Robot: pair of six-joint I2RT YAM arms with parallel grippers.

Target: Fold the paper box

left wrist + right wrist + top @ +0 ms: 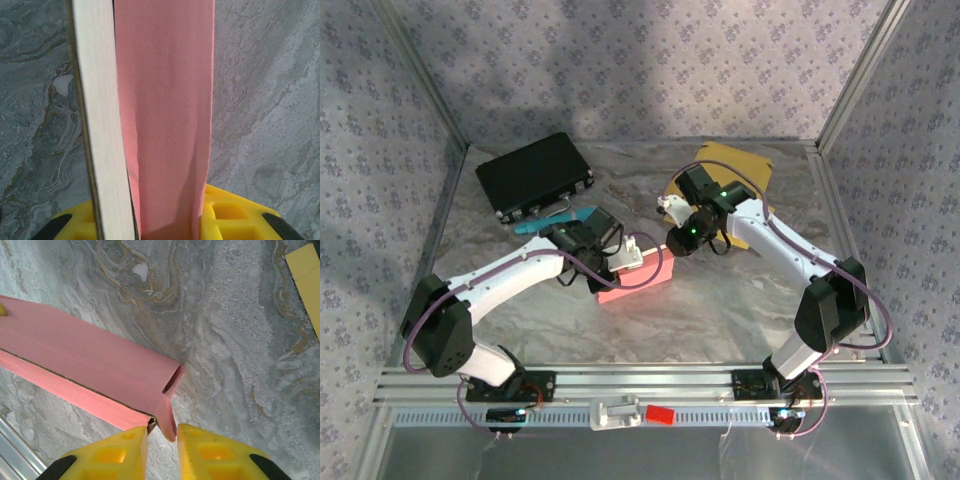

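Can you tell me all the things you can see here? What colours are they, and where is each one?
box: one, pink, middle of the table
case: one, black, far left of the table
strip: one, teal, just in front of the case
sheet: one, mustard yellow, far right of the table
tag: one, red, on the near rail
table: one, grey marble pattern, under everything
walls: grey with a small pattern, around the table
left gripper: one, yellow fingers, gripping the box's left end
right gripper: one, yellow fingers, at the box's right end with the end flap between them
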